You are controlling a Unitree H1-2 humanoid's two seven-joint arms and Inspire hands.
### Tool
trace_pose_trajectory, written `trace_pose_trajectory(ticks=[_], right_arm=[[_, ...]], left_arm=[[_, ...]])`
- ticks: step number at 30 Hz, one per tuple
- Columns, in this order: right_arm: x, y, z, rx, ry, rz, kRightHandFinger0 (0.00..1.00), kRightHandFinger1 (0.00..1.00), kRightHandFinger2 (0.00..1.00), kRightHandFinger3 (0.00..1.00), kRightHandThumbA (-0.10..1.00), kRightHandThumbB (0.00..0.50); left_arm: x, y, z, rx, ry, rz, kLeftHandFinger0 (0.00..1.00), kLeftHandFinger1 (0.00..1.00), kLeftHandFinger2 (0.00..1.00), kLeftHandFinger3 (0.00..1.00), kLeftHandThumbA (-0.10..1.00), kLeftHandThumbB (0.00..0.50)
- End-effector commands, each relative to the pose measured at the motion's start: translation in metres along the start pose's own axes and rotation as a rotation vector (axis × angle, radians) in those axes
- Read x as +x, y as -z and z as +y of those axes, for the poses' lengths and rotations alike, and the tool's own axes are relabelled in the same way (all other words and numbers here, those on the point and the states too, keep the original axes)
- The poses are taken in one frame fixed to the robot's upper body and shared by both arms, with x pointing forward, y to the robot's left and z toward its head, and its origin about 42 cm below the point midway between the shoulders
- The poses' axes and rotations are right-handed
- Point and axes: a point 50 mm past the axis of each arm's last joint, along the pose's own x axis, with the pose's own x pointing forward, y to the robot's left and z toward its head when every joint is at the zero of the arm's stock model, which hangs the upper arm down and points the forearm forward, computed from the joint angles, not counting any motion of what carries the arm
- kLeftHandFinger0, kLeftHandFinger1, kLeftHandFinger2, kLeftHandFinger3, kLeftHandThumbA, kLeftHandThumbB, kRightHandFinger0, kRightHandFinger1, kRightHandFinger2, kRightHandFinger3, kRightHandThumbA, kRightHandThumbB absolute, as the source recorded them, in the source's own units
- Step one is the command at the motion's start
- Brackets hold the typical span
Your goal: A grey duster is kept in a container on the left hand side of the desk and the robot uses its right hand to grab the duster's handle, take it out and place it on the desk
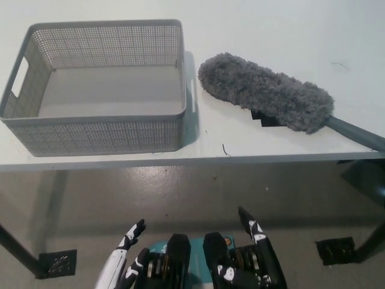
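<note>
Two hands: both hang low, below the front edge of the table (271, 24), well apart from everything on it.
Right hand (255, 241): black, released, fingers straight, holding nothing.
Left hand (127, 244): white, resting at lower left, likewise empty and loose.
Duster (264, 90): lies flat on the table just right of the container, fluffy head nearest it.
Handle (355, 133): points to the right, the working arm's side.
Container (99, 135): grey mesh, table's left, empty.
Stage: seemingly finished, so neither hand needs a grasp.
</note>
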Motion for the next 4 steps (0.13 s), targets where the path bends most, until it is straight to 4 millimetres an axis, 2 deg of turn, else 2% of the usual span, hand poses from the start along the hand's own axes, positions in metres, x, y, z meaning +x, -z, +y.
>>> trace_pose_trajectory(ticks=[1,4], right_arm=[[0.0122,-0.0134,-0.0012,-0.015,0.116,-0.212,1.00,1.00,1.00,1.00,1.00,0.228],[0.0127,-0.0127,-0.0001,-0.007,0.113,-0.208,1.00,1.00,1.00,1.00,1.00,0.227]], left_arm=[[0.0130,-0.0188,0.0042,-0.006,-0.034,-0.128,1.00,1.00,1.00,1.00,1.00,0.041],[0.0129,-0.0185,0.0048,-0.004,-0.034,-0.128,1.00,1.00,1.00,1.00,1.00,0.035]])
